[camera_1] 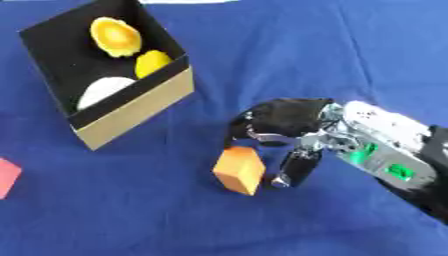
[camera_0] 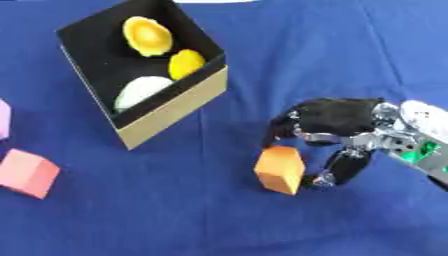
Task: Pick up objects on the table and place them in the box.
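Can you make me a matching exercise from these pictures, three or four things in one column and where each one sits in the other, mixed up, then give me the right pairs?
Things:
1. orange block
2. pink block
3. white object
4. right hand

Places:
A. inside the box, near its front wall
B. on the cloth at the view's left edge
C. over the cloth, fingers curled around a block
D. on the cloth between fingers and thumb

Pairs: 1-D, 2-B, 3-A, 4-C
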You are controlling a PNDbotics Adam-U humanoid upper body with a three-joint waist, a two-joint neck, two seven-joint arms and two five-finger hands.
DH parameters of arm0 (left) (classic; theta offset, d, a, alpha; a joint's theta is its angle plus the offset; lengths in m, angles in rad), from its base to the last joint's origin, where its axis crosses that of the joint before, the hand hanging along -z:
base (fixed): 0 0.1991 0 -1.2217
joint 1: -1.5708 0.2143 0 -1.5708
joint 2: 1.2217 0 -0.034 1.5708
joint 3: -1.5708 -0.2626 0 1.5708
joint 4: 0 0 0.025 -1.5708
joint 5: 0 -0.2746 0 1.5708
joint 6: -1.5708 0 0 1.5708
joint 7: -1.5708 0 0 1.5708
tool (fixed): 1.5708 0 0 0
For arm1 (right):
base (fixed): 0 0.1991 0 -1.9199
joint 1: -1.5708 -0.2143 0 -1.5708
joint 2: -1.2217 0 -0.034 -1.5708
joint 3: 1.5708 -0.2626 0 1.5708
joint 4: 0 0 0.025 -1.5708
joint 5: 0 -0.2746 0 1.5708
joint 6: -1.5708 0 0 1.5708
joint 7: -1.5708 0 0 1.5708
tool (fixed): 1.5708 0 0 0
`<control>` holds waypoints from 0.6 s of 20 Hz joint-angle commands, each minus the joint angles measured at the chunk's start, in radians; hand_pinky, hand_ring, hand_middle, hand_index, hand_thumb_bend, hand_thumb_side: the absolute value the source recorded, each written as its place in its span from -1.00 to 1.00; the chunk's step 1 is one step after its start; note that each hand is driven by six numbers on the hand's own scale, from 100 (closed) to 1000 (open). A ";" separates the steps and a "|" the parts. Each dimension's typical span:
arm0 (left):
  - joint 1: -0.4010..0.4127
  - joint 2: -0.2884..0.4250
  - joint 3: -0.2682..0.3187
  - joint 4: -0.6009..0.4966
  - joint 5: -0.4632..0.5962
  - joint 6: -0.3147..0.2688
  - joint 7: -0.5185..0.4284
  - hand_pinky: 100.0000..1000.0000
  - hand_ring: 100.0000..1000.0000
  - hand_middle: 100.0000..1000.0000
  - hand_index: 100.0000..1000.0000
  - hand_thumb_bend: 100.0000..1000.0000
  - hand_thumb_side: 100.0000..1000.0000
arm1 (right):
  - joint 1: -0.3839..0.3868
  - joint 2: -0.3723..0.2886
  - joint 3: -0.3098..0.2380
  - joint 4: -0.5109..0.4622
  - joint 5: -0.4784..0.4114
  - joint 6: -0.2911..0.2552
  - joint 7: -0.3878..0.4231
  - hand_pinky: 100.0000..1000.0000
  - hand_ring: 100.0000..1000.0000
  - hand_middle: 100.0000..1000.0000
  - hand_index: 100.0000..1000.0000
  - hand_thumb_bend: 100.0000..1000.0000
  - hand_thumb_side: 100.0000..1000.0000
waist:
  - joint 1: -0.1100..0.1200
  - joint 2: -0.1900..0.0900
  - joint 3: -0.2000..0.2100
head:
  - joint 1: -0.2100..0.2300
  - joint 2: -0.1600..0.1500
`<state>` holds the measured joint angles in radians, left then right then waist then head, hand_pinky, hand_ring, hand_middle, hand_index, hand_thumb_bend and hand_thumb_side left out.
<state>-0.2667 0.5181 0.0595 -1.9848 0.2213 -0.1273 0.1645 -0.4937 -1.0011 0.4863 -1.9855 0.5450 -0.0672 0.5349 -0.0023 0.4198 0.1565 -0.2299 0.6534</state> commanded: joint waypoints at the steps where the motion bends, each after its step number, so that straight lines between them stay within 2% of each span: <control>1: -0.011 0.010 0.008 -0.015 0.005 -0.001 -0.001 0.55 0.53 0.47 0.79 -0.75 0.60 | -0.011 -0.013 -0.007 -0.014 -0.019 0.007 -0.023 0.59 0.53 0.36 0.48 -0.10 -1.00 | 0.001 -0.017 0.000 | 0.000 -0.014; 6: -0.011 0.009 0.009 -0.015 0.005 0.000 0.002 0.55 0.53 0.47 0.79 -0.75 0.60 | -0.004 -0.008 -0.015 -0.014 -0.070 0.043 -0.114 0.53 0.37 0.08 0.20 -0.29 -1.00 | 0.001 -0.017 -0.003 | 0.002 -0.013; 12: -0.008 0.010 0.012 -0.015 0.004 -0.001 0.005 0.54 0.53 0.47 0.78 -0.75 0.60 | 0.006 -0.018 -0.031 -0.014 -0.159 0.057 -0.174 0.49 0.31 0.01 0.13 -0.44 -1.00 | 0.000 -0.019 -0.007 | 0.007 -0.010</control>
<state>-0.2674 0.5103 0.0597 -1.9848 0.2215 -0.1272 0.1656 -0.4823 -0.9927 0.4738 -1.9855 0.4088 -0.0111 0.3745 -0.0023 0.4200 0.1491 -0.2257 0.6500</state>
